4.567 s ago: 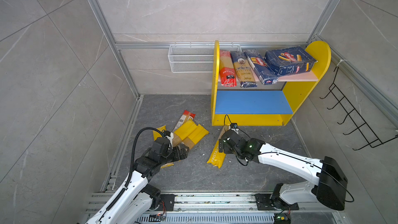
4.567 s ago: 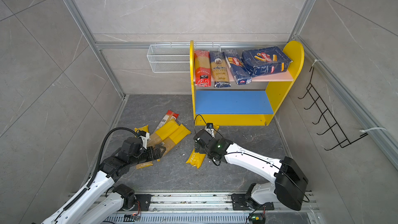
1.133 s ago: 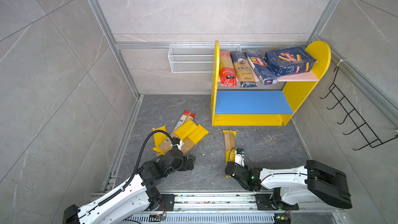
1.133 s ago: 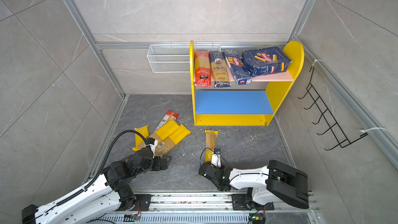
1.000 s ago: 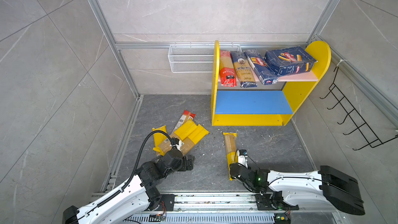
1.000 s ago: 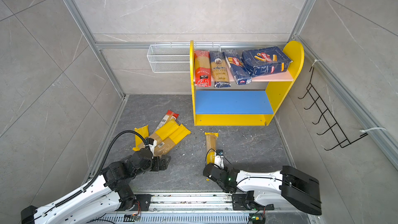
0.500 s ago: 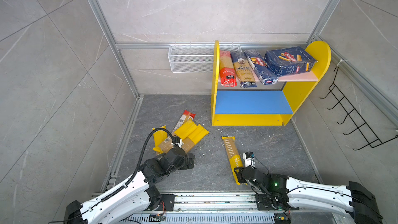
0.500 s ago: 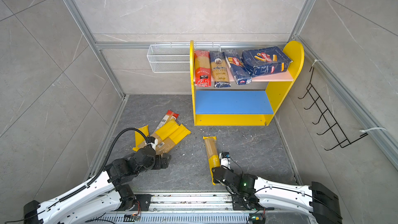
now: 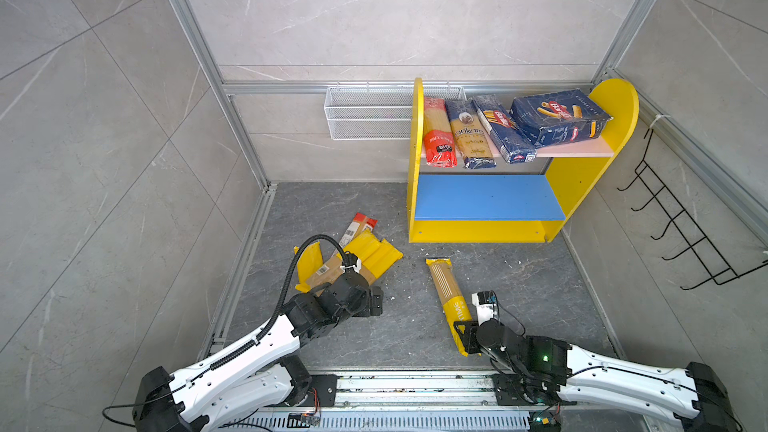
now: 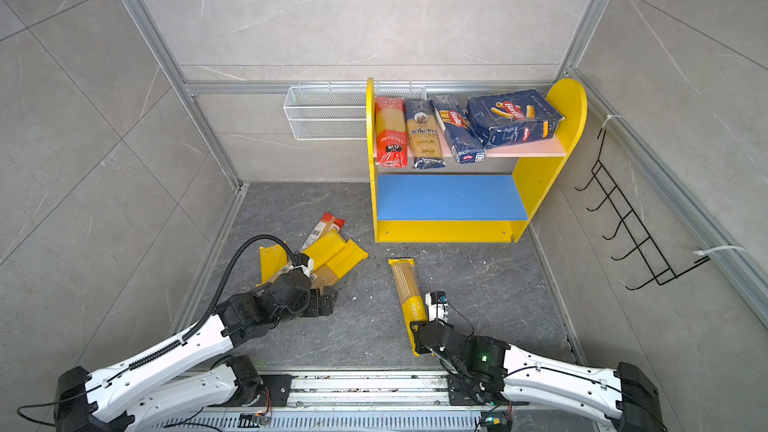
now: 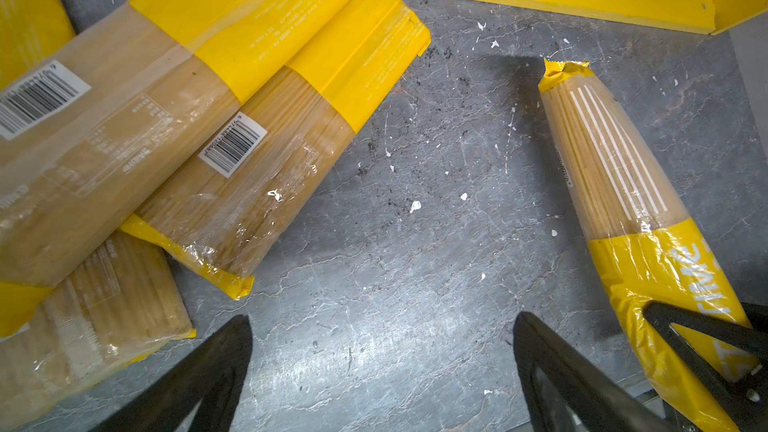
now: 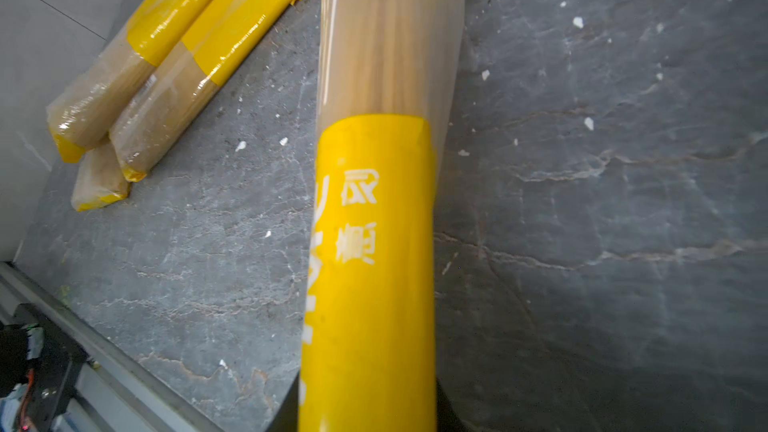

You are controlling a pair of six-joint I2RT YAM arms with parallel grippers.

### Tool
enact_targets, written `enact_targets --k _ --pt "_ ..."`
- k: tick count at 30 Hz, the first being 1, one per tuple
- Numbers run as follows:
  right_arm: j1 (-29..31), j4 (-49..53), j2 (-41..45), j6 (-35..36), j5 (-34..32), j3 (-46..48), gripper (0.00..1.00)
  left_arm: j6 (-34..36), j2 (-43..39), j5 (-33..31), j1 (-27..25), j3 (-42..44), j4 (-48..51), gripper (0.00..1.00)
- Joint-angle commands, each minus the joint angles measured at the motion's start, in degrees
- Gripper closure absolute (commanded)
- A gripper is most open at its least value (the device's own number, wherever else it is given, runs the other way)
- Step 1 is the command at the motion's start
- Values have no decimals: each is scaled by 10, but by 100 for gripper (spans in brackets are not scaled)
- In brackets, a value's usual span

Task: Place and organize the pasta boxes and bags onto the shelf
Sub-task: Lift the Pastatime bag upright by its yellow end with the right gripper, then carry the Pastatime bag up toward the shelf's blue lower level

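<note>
Our right claw (image 9: 464,336) is clamped on the near end of the yellow PASTATIME bag (image 9: 445,286), which stretches across the grey surface (image 9: 523,284) towards the shelf (image 9: 582,184). Our left claw (image 11: 382,317) gapes wide over bare surface, just beside the heap of yellow bags (image 9: 374,252)

In the right wrist view the pack (image 12: 370,243) runs off the picture at both ends and hides all but slivers of the right gripper (image 9: 466,336) around it, while in both top views the left arm (image 9: 332,305) covers the near ends of the pile (image 9: 374,253) of yellow packs.
</note>
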State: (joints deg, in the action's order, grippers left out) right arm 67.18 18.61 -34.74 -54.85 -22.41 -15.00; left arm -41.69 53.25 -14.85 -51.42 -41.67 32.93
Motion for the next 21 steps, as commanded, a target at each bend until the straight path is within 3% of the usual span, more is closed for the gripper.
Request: enact_targets --k 1,8,14,19,21 --pt "1 -27 45 34 -35 -63 85 29 5 -8 -3 -36 -3 0" --pt "1 10 82 64 -49 -119 84 43 12 -9 -1 -62 -1 0" --pt "-5 22 17 105 -73 -193 84 56 26 5 15 -72 -12 0" --pt "-64 20 -62 135 -46 -268 84 72 28 31 44 -83 -25 0" --pt "-117 6 -81 142 6 -281 84 78 29 36 52 -88 -26 0"
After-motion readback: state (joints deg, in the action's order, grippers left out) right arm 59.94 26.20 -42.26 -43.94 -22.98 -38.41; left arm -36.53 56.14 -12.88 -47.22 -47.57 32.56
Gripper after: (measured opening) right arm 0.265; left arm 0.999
